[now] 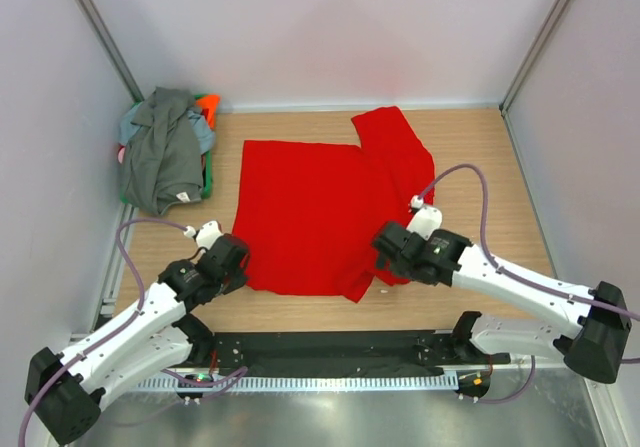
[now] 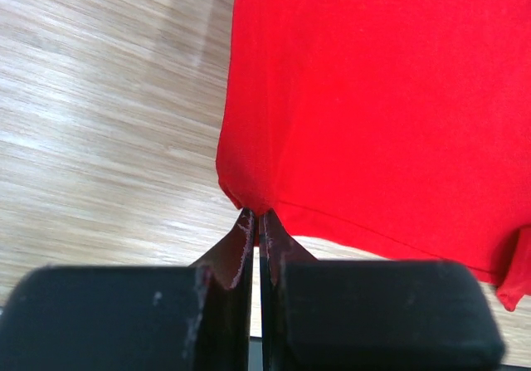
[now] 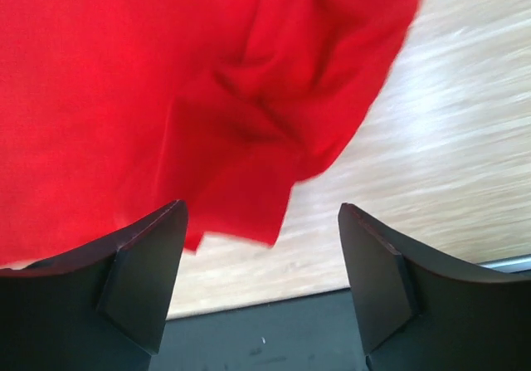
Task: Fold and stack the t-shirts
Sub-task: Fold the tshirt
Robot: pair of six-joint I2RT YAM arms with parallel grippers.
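The red t-shirt (image 1: 305, 212) lies spread flat on the wooden surface (image 1: 480, 157), with one sleeve reaching toward the far right. The left jaws are pinched tight on its near-left hem corner (the cloth puckers where they meet). The right jaws stand wide apart at the near-right corner and grip nothing, though cloth may brush one finger (image 3: 137, 280). The other t-shirts (image 1: 165, 152), dark grey uppermost, sit heaped in the far-left corner.

Bright, even light; soft shadows; wrist views slightly blurred.
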